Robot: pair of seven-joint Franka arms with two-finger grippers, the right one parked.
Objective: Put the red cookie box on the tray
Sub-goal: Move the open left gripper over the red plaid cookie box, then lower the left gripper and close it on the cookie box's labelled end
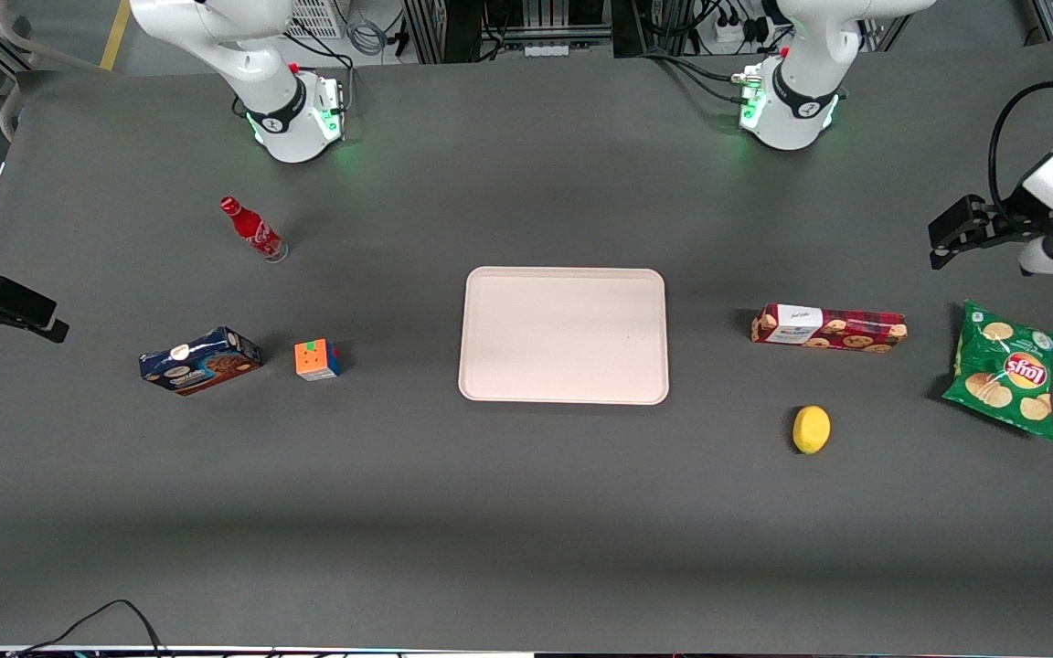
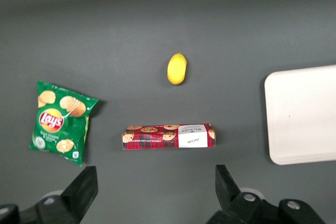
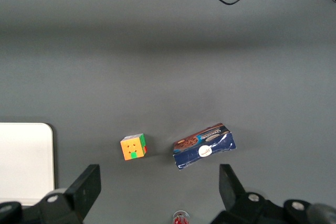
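Observation:
The red cookie box (image 1: 828, 327) lies flat on the table beside the tray (image 1: 563, 334), toward the working arm's end. The tray is pale pink-beige and holds nothing. My left arm's gripper (image 1: 943, 243) hangs above the table, farther from the front camera than the box and well apart from it. In the left wrist view the gripper (image 2: 155, 187) is open and empty, its fingers (image 2: 83, 188) spread wide. The red cookie box (image 2: 169, 136) lies just ahead of them, with an edge of the tray (image 2: 302, 114) in sight.
A yellow lemon (image 1: 811, 429) lies nearer the front camera than the box. A green chips bag (image 1: 1005, 368) lies at the working arm's end. A blue cookie box (image 1: 200, 360), a colour cube (image 1: 317, 359) and a red bottle (image 1: 253, 229) lie toward the parked arm's end.

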